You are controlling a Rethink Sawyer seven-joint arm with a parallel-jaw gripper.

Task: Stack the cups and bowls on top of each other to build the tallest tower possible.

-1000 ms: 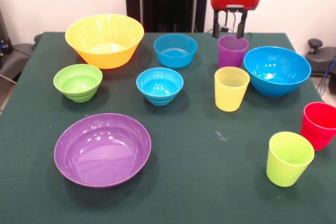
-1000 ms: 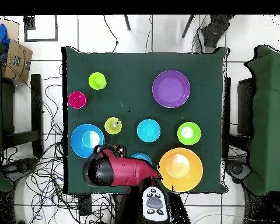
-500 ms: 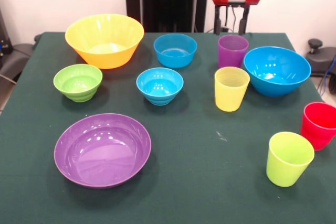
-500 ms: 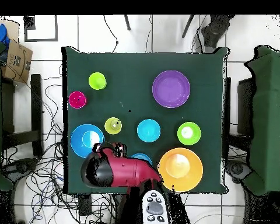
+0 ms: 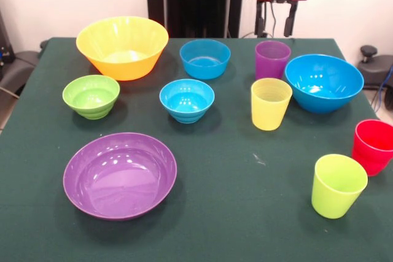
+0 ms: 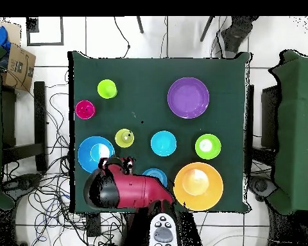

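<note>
Ten cups and bowls sat apart on the green table (image 5: 233,213), nothing stacked, as I watched the gripper (image 5: 276,23) hang open and empty at the top of the front view, above the purple cup (image 5: 272,59).

Its two dark fingers (image 5: 288,23) stood spread with nothing between them. At upper left sat the yellow-orange bowl (image 5: 122,46), the small green bowl (image 5: 91,96) below it. Two small blue bowls (image 5: 205,58) (image 5: 186,100) lined up near centre, and the wide purple bowl (image 5: 120,175) lay at lower left. The yellow cup (image 5: 271,104) stood just below the purple cup, the large blue bowl (image 5: 323,82) beside both. The red cup (image 5: 374,146) touched the right edge; the lime green cup (image 5: 338,185) stood at lower right.
</note>
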